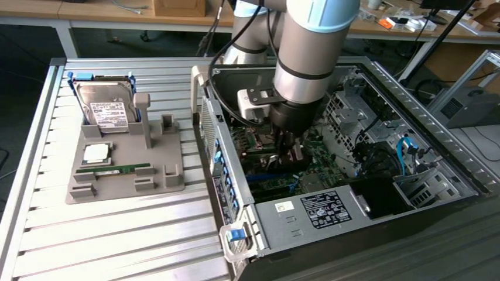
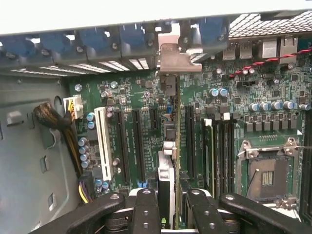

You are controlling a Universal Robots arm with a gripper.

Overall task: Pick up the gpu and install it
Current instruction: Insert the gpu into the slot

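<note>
Inside the open case point(image 1: 437, 170), the gripper point(image 2: 168, 204) pinches the gpu point(image 2: 171, 146) edge-on between its fingers point(image 2: 146, 209), the card standing upright over the motherboard point(image 2: 219, 136), its long axis running along the slots point(image 2: 139, 146) toward the bracket point(image 2: 179, 53) at the rear wall

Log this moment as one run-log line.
stage: install | gripper: shut on gpu | gpu: edge-on over motherboard slots, inside case | tray: hard drive, RAM
</note>
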